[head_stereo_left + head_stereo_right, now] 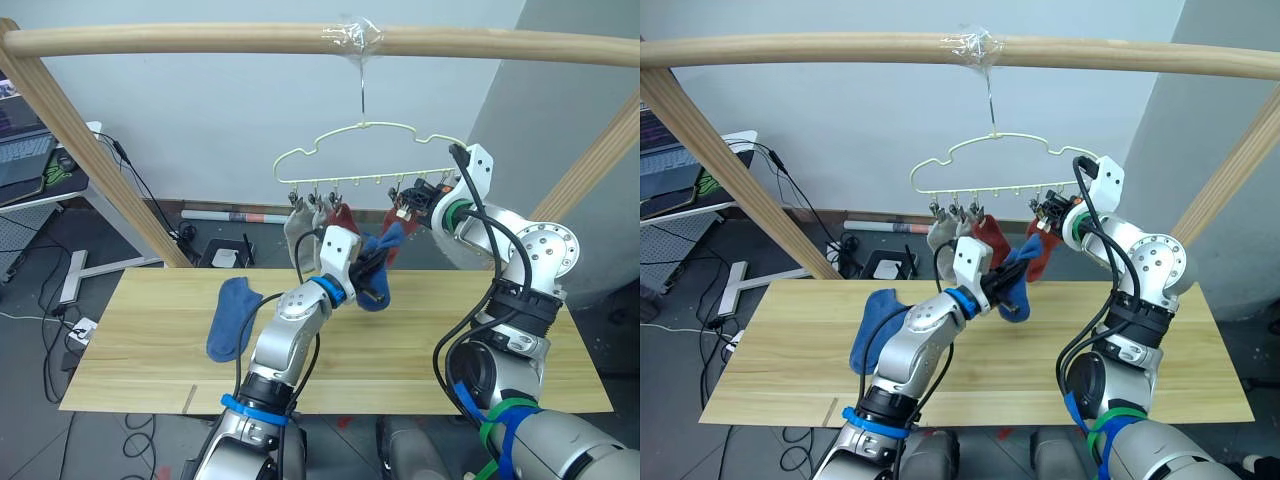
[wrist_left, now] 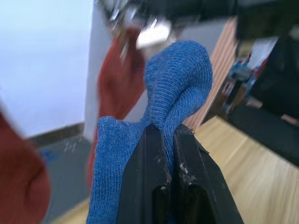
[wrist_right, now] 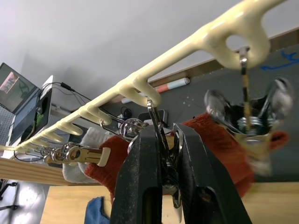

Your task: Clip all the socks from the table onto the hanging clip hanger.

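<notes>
The pale-yellow clip hanger [image 1: 361, 124] hangs by its hook from the wooden pole. Two light grey socks [image 1: 299, 228] and a rust-red sock [image 1: 342, 216] hang from its left clips, and another rust-red sock [image 1: 1045, 262] hangs further right. My left gripper [image 1: 368, 262] is shut on a blue sock [image 2: 180, 79], held up just below the clips. My right gripper [image 3: 163, 133] is shut on a metal clip [image 3: 164, 154] under the hanger bar [image 3: 212, 35]. A second blue sock [image 1: 232, 318] lies on the table [image 1: 150, 350] at the left.
The round wooden pole frame [image 1: 200, 40] spans the top, with slanted legs at both sides of the table. A desk with a laptop [image 1: 25, 150] stands at the far left. Cables and boxes lie on the floor behind the table.
</notes>
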You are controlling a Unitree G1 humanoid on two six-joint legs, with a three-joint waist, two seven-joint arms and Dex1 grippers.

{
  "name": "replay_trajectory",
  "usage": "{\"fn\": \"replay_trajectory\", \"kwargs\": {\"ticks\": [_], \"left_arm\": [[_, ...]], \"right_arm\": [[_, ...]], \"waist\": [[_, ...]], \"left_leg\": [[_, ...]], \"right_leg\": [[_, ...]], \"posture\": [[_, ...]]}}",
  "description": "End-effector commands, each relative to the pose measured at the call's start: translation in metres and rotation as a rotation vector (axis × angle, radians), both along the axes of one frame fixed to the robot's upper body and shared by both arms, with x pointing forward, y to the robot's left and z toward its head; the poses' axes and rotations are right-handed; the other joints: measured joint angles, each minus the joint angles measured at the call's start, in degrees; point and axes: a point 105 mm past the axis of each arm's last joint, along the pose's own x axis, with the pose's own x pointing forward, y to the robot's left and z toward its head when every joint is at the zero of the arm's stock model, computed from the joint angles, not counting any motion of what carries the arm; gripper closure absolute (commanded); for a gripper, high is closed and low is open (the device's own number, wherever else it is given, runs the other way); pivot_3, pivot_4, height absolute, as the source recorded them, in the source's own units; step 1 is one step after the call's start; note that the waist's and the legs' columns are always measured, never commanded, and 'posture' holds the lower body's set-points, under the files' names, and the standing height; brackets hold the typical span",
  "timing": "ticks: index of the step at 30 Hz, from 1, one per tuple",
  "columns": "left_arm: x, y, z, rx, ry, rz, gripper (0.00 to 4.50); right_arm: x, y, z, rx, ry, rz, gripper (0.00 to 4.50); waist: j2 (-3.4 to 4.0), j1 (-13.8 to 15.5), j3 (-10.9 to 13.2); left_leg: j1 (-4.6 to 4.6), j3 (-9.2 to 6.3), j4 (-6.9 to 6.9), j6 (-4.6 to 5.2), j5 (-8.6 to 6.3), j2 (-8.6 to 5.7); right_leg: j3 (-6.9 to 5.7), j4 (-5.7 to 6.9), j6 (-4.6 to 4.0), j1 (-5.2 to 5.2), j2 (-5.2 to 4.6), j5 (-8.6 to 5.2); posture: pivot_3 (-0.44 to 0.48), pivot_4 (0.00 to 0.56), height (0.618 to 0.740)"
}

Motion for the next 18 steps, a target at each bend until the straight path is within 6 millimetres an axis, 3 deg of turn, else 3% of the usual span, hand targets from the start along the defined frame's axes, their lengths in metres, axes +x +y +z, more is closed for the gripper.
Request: {"fn": "replay_trajectory", "kwargs": {"ticks": [1, 18], "left_arm": [[0.001, -0.006, 0.011, 0.004, -0.051, -0.006, 4.49], [0.014, -0.014, 0.022, -0.004, -0.081, 0.031, 4.49]], "right_arm": [[-0.004, -0.007, 0.001, 0.002, 0.006, -0.038, 4.37], [-0.009, -0.003, -0.003, 0.003, 0.031, -0.030, 4.37]], "waist": [[0.00, -0.01, 0.00], [0.00, 0.03, 0.00]], "left_leg": [[0.00, 0.00, 0.00, 0.00, 0.00, 0.00], [-0.03, 0.00, 0.03, 0.00, 0.00, 0.00]], "right_leg": [[0.00, 0.00, 0.00, 0.00, 0.00, 0.00], [0.00, -0.04, 0.00, 0.00, 0.00, -0.01]], "posture": [[0.011, 0.172, 0.740], [0.009, 0.173, 0.740]]}}
